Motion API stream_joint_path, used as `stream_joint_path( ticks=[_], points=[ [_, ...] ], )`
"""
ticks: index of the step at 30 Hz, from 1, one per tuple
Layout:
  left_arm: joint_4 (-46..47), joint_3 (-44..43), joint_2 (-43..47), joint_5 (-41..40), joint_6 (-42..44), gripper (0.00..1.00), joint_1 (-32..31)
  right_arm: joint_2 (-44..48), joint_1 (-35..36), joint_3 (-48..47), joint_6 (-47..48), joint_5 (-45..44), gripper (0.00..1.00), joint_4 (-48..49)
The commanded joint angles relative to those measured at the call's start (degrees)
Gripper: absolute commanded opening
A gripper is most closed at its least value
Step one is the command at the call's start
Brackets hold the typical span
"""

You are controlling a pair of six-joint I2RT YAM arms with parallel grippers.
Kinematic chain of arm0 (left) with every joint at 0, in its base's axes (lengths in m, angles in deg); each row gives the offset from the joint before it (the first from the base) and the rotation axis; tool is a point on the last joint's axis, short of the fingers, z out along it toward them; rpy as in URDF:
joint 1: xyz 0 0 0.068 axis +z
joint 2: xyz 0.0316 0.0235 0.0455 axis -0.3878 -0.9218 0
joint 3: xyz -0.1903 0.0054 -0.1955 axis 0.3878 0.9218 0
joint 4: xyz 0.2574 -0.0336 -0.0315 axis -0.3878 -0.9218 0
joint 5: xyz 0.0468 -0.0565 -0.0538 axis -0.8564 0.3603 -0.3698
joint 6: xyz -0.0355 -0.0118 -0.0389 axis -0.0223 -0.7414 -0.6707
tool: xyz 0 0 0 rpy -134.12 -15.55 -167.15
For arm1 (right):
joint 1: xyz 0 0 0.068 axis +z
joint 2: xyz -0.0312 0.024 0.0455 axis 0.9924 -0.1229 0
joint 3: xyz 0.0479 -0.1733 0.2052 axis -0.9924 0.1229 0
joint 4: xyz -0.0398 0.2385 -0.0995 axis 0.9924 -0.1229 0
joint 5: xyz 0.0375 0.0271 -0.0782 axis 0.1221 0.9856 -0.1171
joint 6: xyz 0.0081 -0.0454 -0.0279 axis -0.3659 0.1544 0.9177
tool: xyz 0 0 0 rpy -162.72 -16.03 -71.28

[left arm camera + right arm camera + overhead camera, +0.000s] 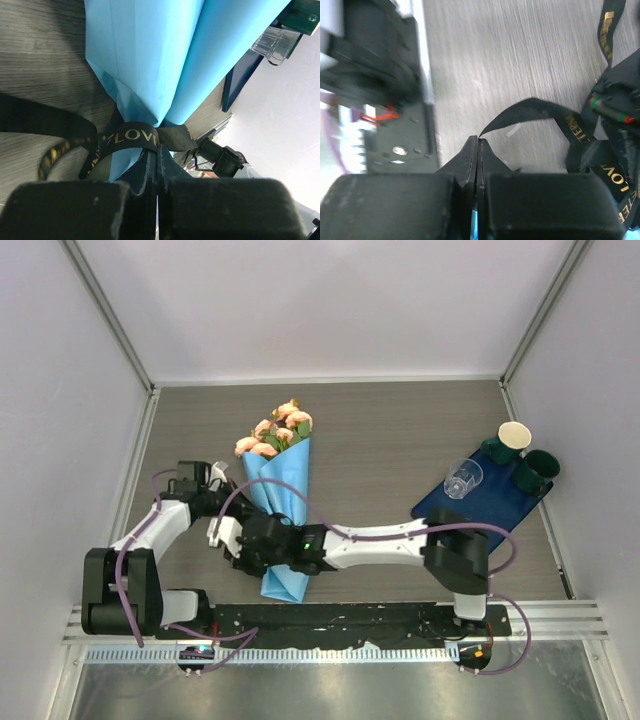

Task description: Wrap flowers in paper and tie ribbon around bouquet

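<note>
Flowers [275, 435] wrapped in paper [285, 502]. My left gripper [157, 151] and right gripper [478, 142] each pinch ribbon [132, 136]; knot not yet tied.

Plain white walls [330, 300] enclose a grey wood-grain tabletop [390, 440] under even light.

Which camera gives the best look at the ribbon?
Left wrist: the ribbon sits centre frame against the paper, gold lettering sharp. Right wrist shows a blurrier loop; in the top view it cannot be made out.
</note>
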Motion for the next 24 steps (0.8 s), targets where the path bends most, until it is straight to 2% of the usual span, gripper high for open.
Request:
stream_joint_path(
  ticks=[1, 2, 6, 9, 13, 15, 17, 19, 21, 24],
  points=[
    [5.1, 1.8, 2.8, 2.7, -1.8, 0.0, 0.4, 9.0, -4.3, 1.5, -19.5, 12.5, 0.0, 8.6],
    [5.5, 2.0, 3.8, 2.9, -2.3, 0.0, 0.4, 9.9, -5.6, 3.3, -27.2, 14.7, 0.0, 9.4],
    [6.6, 2.6, 5.7, 3.2, -3.8, 0.0, 0.4, 15.7, -13.7, 12.2, -43.4, 28.1, 0.0, 13.1],
    [6.7, 3.2, 6.7, 3.2, -4.5, 0.0, 0.4, 22.9, -20.4, 20.3, -49.3, 34.8, 0.0, 12.4],
    [7.7, 4.3, 7.4, 3.2, -5.5, 0.0, 0.4, 31.4, -26.4, 25.9, -46.3, 38.5, 0.0, 1.5],
    [8.7, 4.8, 7.6, 2.6, -6.3, 0.0, 0.3, 35.5, -28.6, 27.4, -43.3, 35.5, 0.0, -3.9],
    [9.4, 5.3, 7.7, 2.3, -6.7, 0.0, 0.3, 37.0, -29.9, 27.2, -37.0, 31.3, 0.0, -14.1],
    [9.6, 5.9, 7.9, 1.8, -7.2, 0.0, 0.3, 36.7, -30.1, 27.1, -33.6, 22.8, 0.0, -22.3],
    [10.2, 6.0, 8.0, 2.1, -7.7, 0.0, 0.3, 34.9, -30.1, 27.7, -31.1, 16.5, 0.0, -25.6],
    [10.2, 6.0, 8.2, 2.3, -7.8, 0.0, 0.3, 32.6, -30.1, 30.6, -31.3, 11.8, 0.0, -29.1]
  ],
)
